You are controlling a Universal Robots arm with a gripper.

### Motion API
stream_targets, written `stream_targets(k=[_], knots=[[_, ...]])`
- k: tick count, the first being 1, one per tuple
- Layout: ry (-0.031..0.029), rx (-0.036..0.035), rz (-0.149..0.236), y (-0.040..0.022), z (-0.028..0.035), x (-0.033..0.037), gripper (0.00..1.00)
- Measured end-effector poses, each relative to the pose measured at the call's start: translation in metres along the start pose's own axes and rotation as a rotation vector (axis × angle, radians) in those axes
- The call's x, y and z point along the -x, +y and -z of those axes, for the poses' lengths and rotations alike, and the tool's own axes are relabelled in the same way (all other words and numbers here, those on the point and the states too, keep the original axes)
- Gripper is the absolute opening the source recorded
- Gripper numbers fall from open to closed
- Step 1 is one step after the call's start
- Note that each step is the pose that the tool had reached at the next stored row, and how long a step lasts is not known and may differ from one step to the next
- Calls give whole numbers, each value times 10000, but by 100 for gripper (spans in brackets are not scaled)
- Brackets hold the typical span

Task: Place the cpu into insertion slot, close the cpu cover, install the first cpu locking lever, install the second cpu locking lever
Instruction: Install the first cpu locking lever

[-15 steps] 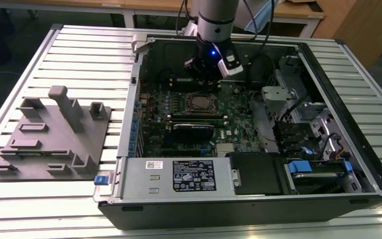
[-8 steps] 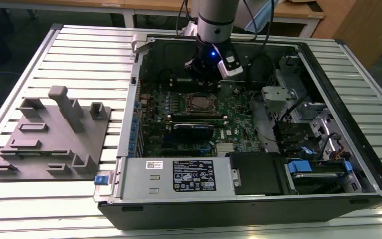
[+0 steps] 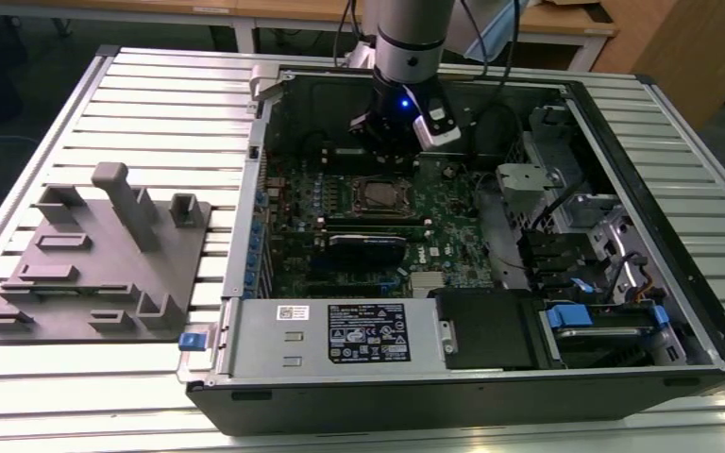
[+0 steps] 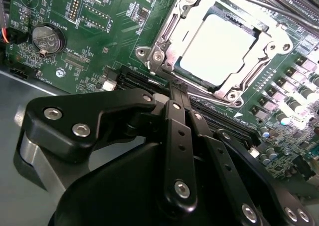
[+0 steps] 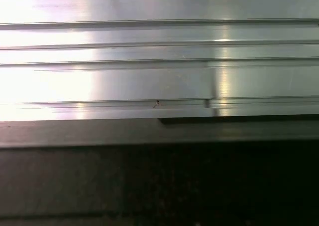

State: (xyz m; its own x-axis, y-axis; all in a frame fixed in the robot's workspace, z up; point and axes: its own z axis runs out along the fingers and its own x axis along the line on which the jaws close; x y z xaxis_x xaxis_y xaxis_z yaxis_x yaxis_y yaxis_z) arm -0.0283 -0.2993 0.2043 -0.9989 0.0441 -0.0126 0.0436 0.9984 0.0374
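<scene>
The gripper (image 4: 177,89), pinched narrow and holding nothing, hangs at 12 o'clock from the cpu (image 4: 219,49), which lies in the insertion slot (image 4: 227,10) under the cpu cover (image 4: 169,31), with a long black card (image 3: 365,247) at 6 o'clock.

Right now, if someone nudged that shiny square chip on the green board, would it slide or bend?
The cpu looks rigid and metal-topped, so probably no bending. The cpu cover frames it closely, so a sideways nudge likely wouldn't shift it. Its glossy top seems slippery.

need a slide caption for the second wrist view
Closed gripper poised near the edge of the cpu cover, which lies lowered around the seated cpu on the green motherboard.
</scene>
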Motion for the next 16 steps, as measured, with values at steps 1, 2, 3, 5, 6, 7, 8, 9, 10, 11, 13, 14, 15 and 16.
stream_targets(k=[1,2,3,5,6,7,8,9,10,11,13,14,15,16], knots=[[-1,2,-3,0,-3,1,10],[-2,2,-6,0,-5,1,10],[-1,1,-10,0,-8,2,10],[0,0,-17,0,-12,6,10],[1,0,-22,0,-14,8,10],[1,0,-27,0,-16,10,10],[2,1,-32,0,-19,12,10],[3,0,-38,0,-21,13,10],[5,-1,-45,0,-22,15,10],[8,-1,-55,0,-24,17,10],[14,-2,-106,0,-27,23,10],[17,-2,-137,0,-28,27,10],[18,-2,-162,0,-29,31,10],[20,-2,-178,1,-30,35,10]])
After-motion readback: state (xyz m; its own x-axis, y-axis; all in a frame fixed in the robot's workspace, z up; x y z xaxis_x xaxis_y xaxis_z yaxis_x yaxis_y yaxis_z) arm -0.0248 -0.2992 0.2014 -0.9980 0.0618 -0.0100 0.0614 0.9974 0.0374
